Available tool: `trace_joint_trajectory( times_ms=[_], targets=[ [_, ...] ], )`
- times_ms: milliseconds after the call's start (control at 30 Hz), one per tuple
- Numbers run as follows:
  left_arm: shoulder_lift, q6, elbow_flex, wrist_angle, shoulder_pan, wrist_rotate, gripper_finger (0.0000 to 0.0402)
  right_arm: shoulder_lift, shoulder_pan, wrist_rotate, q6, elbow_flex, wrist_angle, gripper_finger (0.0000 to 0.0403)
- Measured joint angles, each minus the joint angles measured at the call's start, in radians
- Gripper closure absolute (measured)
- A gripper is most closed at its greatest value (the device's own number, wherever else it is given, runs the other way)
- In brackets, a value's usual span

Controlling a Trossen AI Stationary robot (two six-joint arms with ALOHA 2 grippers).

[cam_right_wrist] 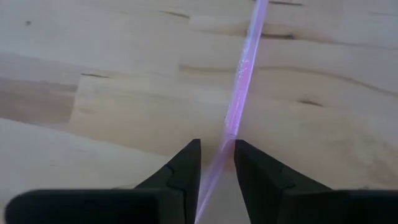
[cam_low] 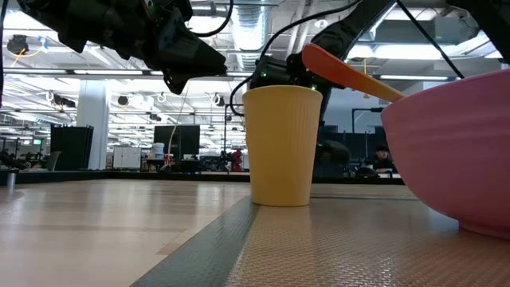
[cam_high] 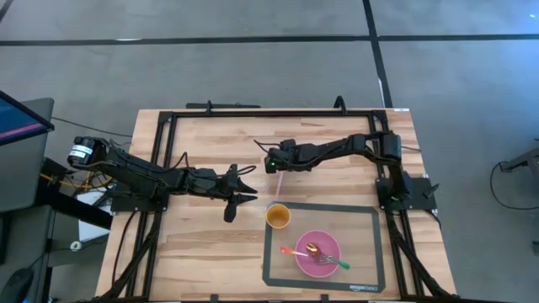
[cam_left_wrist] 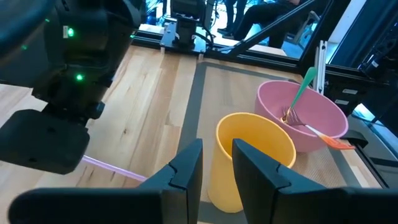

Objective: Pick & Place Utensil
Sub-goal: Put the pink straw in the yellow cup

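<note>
A thin translucent pink straw (cam_right_wrist: 244, 68) runs out past my right gripper (cam_right_wrist: 217, 149), which is part open over it. That gripper hangs over the bare wood just beyond the far edge of a grey mat (cam_high: 364, 210); the straw (cam_high: 278, 183) points toward a yellow paper cup (cam_high: 278, 216). The cup stands upright on the mat's far left corner. My left gripper (cam_left_wrist: 217, 163) is part open and hovers left of the cup (cam_left_wrist: 252, 155), touching nothing. A pink bowl (cam_high: 317, 252) on the mat holds a green-handled spoon (cam_left_wrist: 303, 84) and an orange-handled fork (cam_low: 343, 68). My right gripper is part open over the pink straw (cam_right_wrist: 229, 134), coming from the table's right side and slanting down. The straw lies on the wood beneath the fingers and sticks out ahead of their tips.
A black frame rail (cam_high: 253, 112) runs round the tabletop. Bare wood (cam_high: 202, 244) lies left of the mat and along the far side. The two grippers are close together, just beyond the cup.
</note>
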Motion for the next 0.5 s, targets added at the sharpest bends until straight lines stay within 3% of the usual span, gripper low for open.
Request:
trace_joint_trajectory(
  times_ms=[133,300,500],
  targets=[
    [0.000,0.000,0.000,0.000,0.000,-0.001,0.0314,0.007,0.000,-0.001,-0.062,0.001,0.004,0.0333],
    [0.000,0.000,0.000,0.000,0.000,-0.001,0.0314,0.003,0.006,0.005,-0.162,-0.002,0.010,0.0394],
    [0.000,0.000,0.000,0.000,0.000,-0.001,0.0314,-0.035,0.018,0.008,-0.236,-0.009,0.015,0.0396]
  ],
)
